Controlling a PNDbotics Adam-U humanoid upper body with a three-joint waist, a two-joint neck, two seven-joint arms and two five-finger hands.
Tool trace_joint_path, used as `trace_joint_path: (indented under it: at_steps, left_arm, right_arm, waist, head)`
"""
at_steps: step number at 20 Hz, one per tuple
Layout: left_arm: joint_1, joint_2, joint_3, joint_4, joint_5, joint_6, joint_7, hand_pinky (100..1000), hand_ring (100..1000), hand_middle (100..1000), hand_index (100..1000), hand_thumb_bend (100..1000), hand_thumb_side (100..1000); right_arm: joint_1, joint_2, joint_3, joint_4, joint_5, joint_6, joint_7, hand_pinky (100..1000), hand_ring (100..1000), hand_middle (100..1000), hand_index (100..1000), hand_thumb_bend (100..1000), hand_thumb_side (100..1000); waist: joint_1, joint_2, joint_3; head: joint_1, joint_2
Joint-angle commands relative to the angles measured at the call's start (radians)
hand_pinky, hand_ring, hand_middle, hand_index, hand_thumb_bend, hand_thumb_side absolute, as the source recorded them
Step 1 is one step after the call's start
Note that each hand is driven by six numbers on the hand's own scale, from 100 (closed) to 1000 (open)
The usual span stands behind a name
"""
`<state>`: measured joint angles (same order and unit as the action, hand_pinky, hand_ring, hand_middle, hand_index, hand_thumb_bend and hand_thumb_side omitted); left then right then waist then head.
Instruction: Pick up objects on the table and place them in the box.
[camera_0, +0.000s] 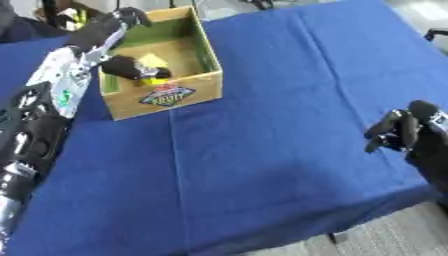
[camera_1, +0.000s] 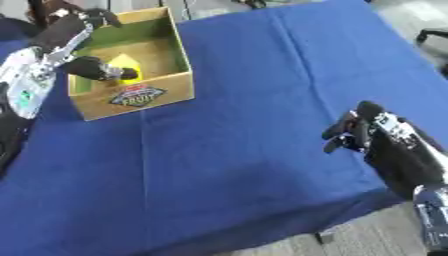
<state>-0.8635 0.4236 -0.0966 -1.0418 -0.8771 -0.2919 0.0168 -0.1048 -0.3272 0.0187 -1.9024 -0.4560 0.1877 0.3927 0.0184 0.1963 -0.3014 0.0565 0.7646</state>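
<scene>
In the left eye view the left hand (camera_0: 122, 30) reaches over the box (camera_0: 166, 95), fingers spread, thumb low beside a yellow object (camera_0: 156, 62) lying inside; whether it touches is hard to tell, and the cloth (camera_0: 262, 150) shows nothing else to pick, so the task looks nearly done. In the right eye view the right hand (camera_1: 363, 132) hangs idle near the table's right edge, fingers curled on nothing, and the box's near wall hides part of its floor.
</scene>
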Motion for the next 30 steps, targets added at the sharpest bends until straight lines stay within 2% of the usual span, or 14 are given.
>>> trace_joint_path:
  at_steps: [1, 2, 5, 8, 12, 16, 19, 22, 30]
  left_arm:
    - [0.013, 0.046, 0.006, -0.13, 0.12, 0.02, 0.04, 822, 808, 807, 808, 780, 758]
    - [0.03, 0.054, 0.009, -0.181, 0.172, 0.03, 0.052, 787, 775, 783, 787, 691, 742]
    - [0.101, 0.089, 0.021, -0.345, 0.354, 0.068, 0.077, 761, 752, 765, 767, 633, 728]
    - [0.197, 0.124, 0.049, -0.489, 0.535, 0.109, 0.101, 733, 722, 740, 741, 521, 734]
    - [0.349, 0.143, 0.105, -0.646, 0.737, 0.159, 0.154, 701, 689, 712, 710, 442, 795]
    - [0.487, 0.138, 0.145, -0.741, 0.902, 0.193, 0.181, 686, 673, 702, 704, 410, 839]
    - [0.58, 0.105, 0.167, -0.784, 0.986, 0.209, 0.192, 675, 662, 695, 707, 314, 932]
    - [0.65, 0.062, 0.178, -0.806, 1.025, 0.216, 0.194, 676, 663, 696, 702, 296, 961]
    - [0.731, -0.062, 0.186, -0.8, 1.021, 0.216, 0.124, 664, 649, 672, 690, 259, 995]
  right_arm:
    - [-0.001, -0.013, -0.011, -0.012, -0.01, -0.001, -0.007, 541, 616, 485, 357, 100, 613]
    - [0.001, -0.014, -0.013, -0.011, -0.013, -0.001, -0.01, 541, 617, 485, 358, 100, 613]
    - [0.005, -0.016, -0.018, -0.008, -0.012, 0.0, -0.016, 540, 617, 485, 358, 100, 613]
    - [0.01, -0.019, -0.023, -0.006, -0.011, 0.0, -0.021, 540, 617, 484, 358, 100, 613]
    - [0.017, -0.025, -0.03, -0.006, -0.009, -0.005, -0.028, 540, 617, 484, 358, 100, 612]
    - [0.022, -0.027, -0.037, -0.004, -0.008, -0.007, -0.037, 538, 615, 482, 357, 100, 609]
    - [0.024, -0.029, -0.04, -0.003, -0.006, -0.007, -0.041, 539, 615, 482, 358, 100, 609]
    - [0.023, -0.032, -0.043, -0.003, -0.009, -0.009, -0.044, 539, 617, 482, 358, 100, 609]
    - [0.014, -0.029, -0.047, -0.003, -0.015, -0.009, -0.047, 545, 623, 487, 362, 100, 613]
  waist:
    - [-0.006, -0.021, 0.012]
    - [-0.006, -0.023, 0.022]
    - [-0.004, -0.031, 0.052]
    - [-0.005, -0.035, 0.087]
    - [-0.007, -0.039, 0.139]
    - [-0.005, -0.041, 0.187]
    - [-0.004, -0.042, 0.222]
    - [-0.003, -0.043, 0.249]
    - [0.001, -0.032, 0.278]
  head:
    - [-0.01, 0.005]
    - [-0.013, 0.005]
    - [-0.025, 0.005]
    - [-0.034, 0.005]
    - [-0.041, 0.005]
    - [-0.05, 0.005]
    - [-0.055, 0.005]
    - [-0.06, 0.005]
    - [-0.046, 0.005]
